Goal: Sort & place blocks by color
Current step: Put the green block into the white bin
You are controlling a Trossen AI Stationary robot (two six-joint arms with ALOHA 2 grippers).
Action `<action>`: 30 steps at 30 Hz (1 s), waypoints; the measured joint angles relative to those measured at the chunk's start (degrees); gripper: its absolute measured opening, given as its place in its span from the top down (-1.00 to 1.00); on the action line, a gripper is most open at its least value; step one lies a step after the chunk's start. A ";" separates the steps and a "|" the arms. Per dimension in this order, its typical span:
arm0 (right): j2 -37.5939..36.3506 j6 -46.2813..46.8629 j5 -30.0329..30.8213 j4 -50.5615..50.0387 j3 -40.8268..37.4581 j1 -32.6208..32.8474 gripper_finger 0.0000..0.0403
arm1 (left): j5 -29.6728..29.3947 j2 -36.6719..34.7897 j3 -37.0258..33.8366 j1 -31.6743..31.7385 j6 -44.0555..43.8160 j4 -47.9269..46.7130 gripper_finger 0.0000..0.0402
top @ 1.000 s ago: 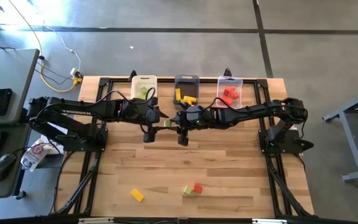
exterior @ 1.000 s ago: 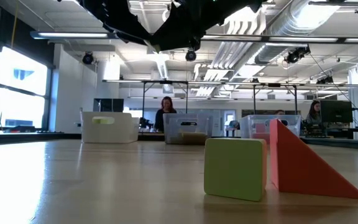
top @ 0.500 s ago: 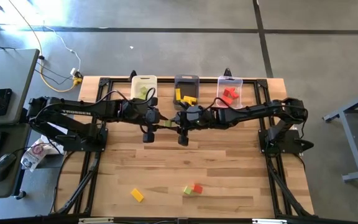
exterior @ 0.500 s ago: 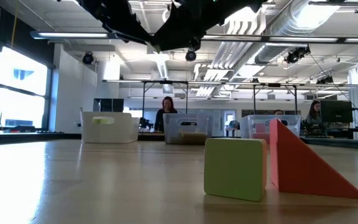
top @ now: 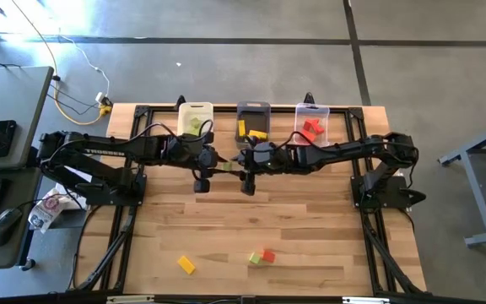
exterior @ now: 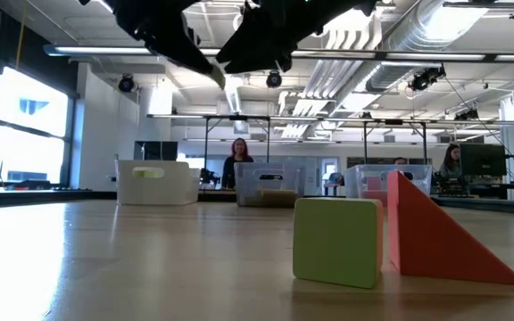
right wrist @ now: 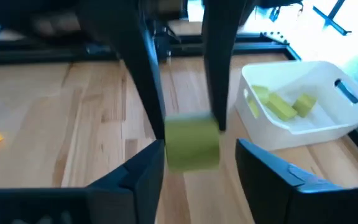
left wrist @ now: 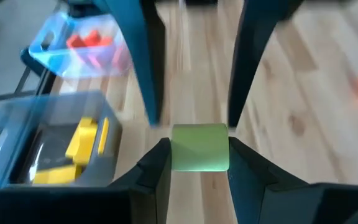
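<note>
A light green block point(left wrist: 199, 147) hangs high over the table's middle, between my two grippers, which meet tip to tip. My left gripper point(left wrist: 199, 163) comes from the table's left and is shut on the block. My right gripper point(right wrist: 197, 163) comes from the right and is open. Its fingers stand on either side of the same block point(right wrist: 191, 143), with a gap showing on one side. In the high view the block point(top: 227, 167) shows between the two wrists. A yellow block point(top: 186, 265), a green block point(top: 255, 258) and a red one point(top: 267, 254) lie near the table's front edge. My left gripper pinches the block by two opposite faces point(left wrist: 178, 155) between its two fingers. The fingers slant down from the table's left. The block is lifted clear, well above the table. My right gripper: one finger point(right wrist: 146, 168) stands close beside the block; whether it touches cannot be told.
Along the far edge stand a white bin point(top: 196, 118) with green blocks, a dark grey bin point(top: 252, 121) with yellow blocks and a clear bin point(top: 312, 125) with red ones. In the low view the green block point(exterior: 337, 241) and a red wedge point(exterior: 435, 236) sit side by side.
In the low view the dark shapes of the two grippers overhead have drawn slightly apart, and a small gap shows between them now. The blocks on the table have stayed where they were.
</note>
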 joint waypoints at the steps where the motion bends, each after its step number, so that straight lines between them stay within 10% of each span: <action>1: -0.11 0.02 0.00 0.11 0.14 0.00 0.06 | -0.70 0.10 -0.09 0.00 0.32 -0.68 0.51; 17: -0.44 5.09 -0.50 -4.75 0.09 0.44 -0.05 | -15.53 0.00 -0.07 8.88 0.44 -11.75 0.50; 30: -0.44 10.38 -1.62 -11.14 0.01 0.55 -0.05 | -12.54 -0.08 -0.01 26.24 -7.34 -14.67 0.50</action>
